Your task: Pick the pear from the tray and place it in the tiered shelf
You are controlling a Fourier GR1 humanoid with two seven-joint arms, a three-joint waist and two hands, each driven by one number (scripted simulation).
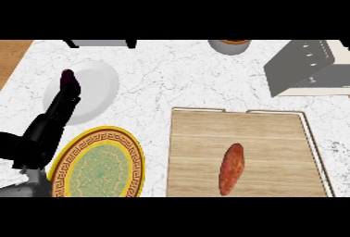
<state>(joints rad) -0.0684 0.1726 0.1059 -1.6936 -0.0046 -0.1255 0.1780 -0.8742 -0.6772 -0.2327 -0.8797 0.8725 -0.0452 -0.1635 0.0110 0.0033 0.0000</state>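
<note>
Far left: left hand [66, 88] over a white plate [96, 88], fingers straight and together, pointing up-view, holding nothing; dark forearm running down to lower-left edge. Looks idle, not engaged with the task's thing. Below it: gold-rimmed patterned plate [103, 166] with green centre, lying on the marble surface [184, 74], just beside the tray's left side.

Centre-right: wooden tray [239, 134] with pale raised rim, flat on the surface. On it, toward the lower middle: one elongated reddish-brown item, the pear [232, 173] by task wording, though looking more like a sweet potato: long, tapered at both ends, mottled orange-red skin, lying on its side, tilted slightly right at the top. Untouched, apart from both hands.

Upper right: grey tiered shelf [304, 65], angled, well apart from the tray. Top edge: grey round container [231, 46], partly cut off; dark-legged object at top left, unclear.

Right hand: not visible anywhere.

Step judged: very start, pick not yet begun. Next move likely calls for the nearer right hand to come in over the tray, align across the item's narrow width, close around its middle, lift, then carry up-right to the shelf.
</note>
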